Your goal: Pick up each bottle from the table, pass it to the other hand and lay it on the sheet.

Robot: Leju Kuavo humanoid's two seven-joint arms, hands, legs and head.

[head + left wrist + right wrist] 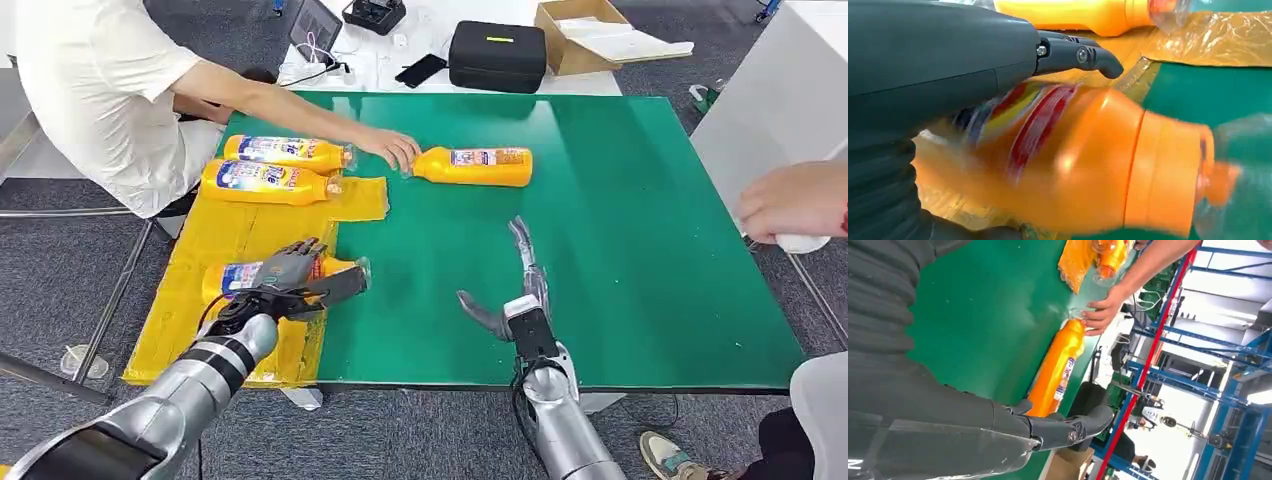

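The left hand (290, 272) is open over a bottle (345, 268) lying on the yellow sheet (215, 240) at the surface's (620, 220) 8 o'clock; it looks blurred up close. The right hand (515, 290) is hovering empty at 6 o'clock, fingers spread. A person's hand (392, 148) is touching the neck of another bottle (475, 166) at 12 o'clock. Two bottles (270, 182) are resting on the sheet at 10 o'clock.
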